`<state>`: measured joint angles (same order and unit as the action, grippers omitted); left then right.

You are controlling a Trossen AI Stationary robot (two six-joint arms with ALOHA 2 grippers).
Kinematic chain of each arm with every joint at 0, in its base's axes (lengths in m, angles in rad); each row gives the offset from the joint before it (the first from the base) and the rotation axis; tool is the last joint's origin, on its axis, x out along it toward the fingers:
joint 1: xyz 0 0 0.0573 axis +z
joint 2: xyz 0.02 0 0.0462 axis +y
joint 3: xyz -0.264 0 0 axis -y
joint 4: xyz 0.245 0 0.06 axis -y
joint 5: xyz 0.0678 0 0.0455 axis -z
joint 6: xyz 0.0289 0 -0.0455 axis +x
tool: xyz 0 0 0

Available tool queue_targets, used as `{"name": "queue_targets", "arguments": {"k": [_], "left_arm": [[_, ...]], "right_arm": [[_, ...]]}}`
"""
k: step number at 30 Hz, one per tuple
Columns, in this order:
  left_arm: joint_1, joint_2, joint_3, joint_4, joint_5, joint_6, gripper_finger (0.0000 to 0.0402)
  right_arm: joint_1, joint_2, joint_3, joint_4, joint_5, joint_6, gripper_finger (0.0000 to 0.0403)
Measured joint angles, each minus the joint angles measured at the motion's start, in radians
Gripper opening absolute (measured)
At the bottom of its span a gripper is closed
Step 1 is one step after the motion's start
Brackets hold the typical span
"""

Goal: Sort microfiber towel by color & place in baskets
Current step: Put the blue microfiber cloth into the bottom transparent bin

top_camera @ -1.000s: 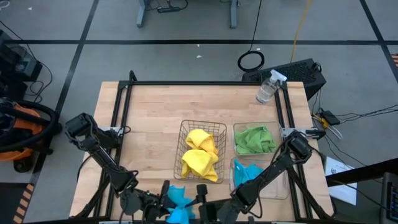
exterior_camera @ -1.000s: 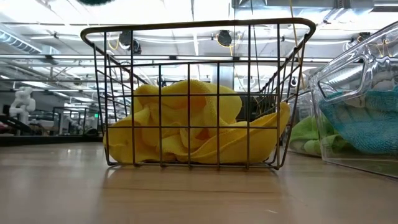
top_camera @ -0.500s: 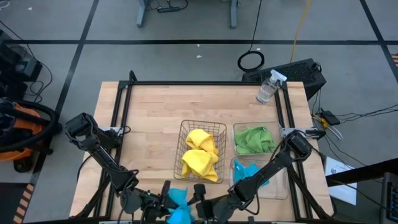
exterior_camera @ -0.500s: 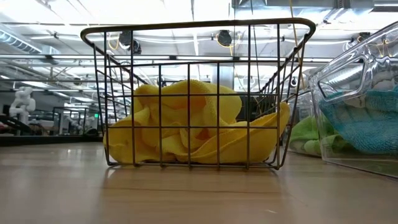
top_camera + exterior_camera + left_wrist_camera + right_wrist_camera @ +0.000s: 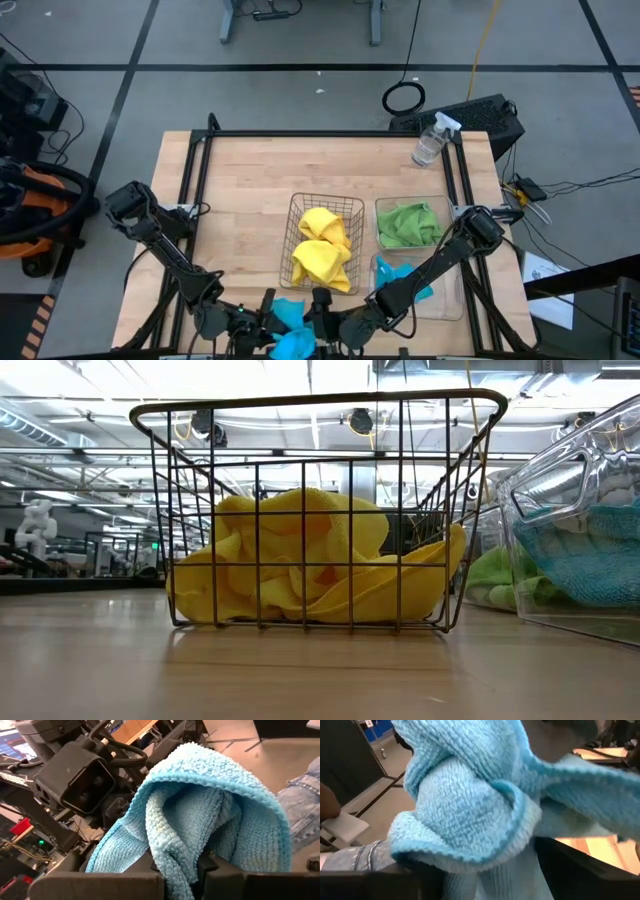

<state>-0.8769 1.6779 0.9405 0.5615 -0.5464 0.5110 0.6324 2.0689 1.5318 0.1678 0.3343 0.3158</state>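
Table's (image 5: 240, 190) near edge: both grippers meet at blue towel (image 5: 290, 315).

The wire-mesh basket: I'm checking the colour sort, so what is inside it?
The wire-mesh basket holds only yellow microfiber towels, seemingly two bunched heaps that reach partway up its walls. Whatever lies beneath the folds is covered.
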Motion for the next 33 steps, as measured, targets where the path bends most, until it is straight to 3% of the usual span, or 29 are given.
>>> {"name": "queue_targets", "arguments": {"k": [5, 10, 12, 15, 20, 25, 28, 33], "left_arm": [[0.010, 0.000, 0.000, 0.009, 0.016, -0.004, 0.0031], [0.018, 0.000, 0.000, 0.024, 0.016, -0.044, 0.0049], [0.021, 0.000, 0.000, 0.041, 0.015, -0.132, 0.0063], [0.026, 0.000, 0.000, 0.031, 0.038, -0.237, 0.0095], [0.009, -0.001, 0.000, 0.007, 0.059, -0.304, 0.0179], [-0.036, -0.027, 0.000, -0.071, 0.005, -0.322, 0.0259], [-0.058, -0.039, 0.000, -0.137, -0.041, -0.323, 0.0283], [-0.073, -0.046, 0.000, -0.198, -0.128, -0.324, 0.0289]], "right_arm": [[-0.006, 0.000, 0.000, 0.008, -0.008, -0.044, 0.0202], [-0.010, 0.000, 0.000, 0.007, -0.027, -0.074, 0.0069], [-0.011, 0.000, 0.000, 0.008, -0.028, -0.077, 0.0021], [-0.012, 0.000, 0.000, -0.002, -0.026, -0.072, 0.0016], [0.002, -0.012, 0.000, -0.056, -0.023, -0.065, 0.0006], [0.025, -0.069, 0.000, -0.190, -0.012, -0.001, 0.0004], [0.047, -0.117, 0.000, -0.296, 0.050, 0.016, 0.0003], [0.083, -0.204, 0.000, -0.545, 0.177, 0.116, 0.0003]]}}
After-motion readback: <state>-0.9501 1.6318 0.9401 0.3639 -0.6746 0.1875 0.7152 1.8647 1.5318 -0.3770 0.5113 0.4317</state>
